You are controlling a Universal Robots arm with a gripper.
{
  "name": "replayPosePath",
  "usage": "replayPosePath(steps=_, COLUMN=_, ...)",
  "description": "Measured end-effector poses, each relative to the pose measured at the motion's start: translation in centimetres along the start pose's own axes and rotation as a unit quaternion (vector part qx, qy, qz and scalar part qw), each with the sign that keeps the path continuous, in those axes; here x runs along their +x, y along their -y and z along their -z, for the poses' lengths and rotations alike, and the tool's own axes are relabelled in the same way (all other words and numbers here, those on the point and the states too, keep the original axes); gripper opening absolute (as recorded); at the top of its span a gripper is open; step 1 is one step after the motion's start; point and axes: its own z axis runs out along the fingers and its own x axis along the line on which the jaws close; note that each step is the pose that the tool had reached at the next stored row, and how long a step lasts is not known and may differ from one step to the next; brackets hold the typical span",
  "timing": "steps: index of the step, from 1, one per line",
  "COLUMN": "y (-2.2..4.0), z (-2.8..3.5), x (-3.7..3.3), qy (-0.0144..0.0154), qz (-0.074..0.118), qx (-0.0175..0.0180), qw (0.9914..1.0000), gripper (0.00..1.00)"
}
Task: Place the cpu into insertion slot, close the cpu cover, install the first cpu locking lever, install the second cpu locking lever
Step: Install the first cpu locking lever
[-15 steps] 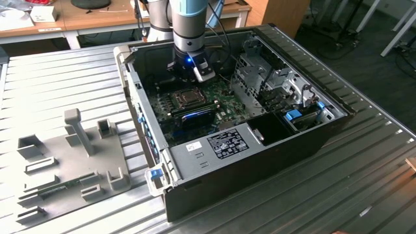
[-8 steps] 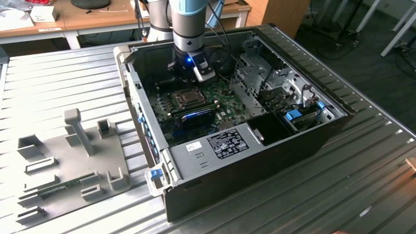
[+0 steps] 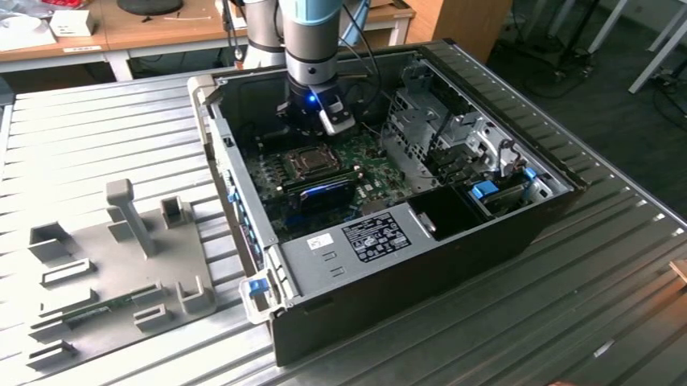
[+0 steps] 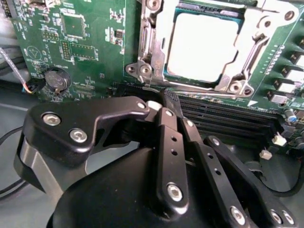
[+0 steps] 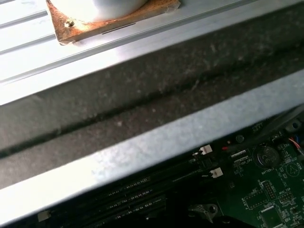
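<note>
The dull silver square cpu (image 4: pixel 202 47) lies under the shiny metal-frame cpu cover (image 4: pixel 254 50). Just beside it, the black gripper (image 4: pixel 162 103) seems to have its fingers pressed together. The exterior view adds a white-and-black label sticker (image 3: pixel 376 236), its print too small to read.

No print is legible, not even on the label sticker (image 3: pixel 376 236).
</note>
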Motion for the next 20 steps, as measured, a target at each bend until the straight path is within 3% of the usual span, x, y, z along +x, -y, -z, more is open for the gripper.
replayPosePath(steps=8, y=-0.02, z=-0.02, x=0.0, qy=0.008, qz=-0.034, qx=0.0019, qw=0.99939, gripper=0.1)
replayPosePath(steps=20, y=-0.08, z=-0.02, x=0.16, qy=0.0084, qz=-0.044, qx=-0.0016, qw=0.999, gripper=0.1)
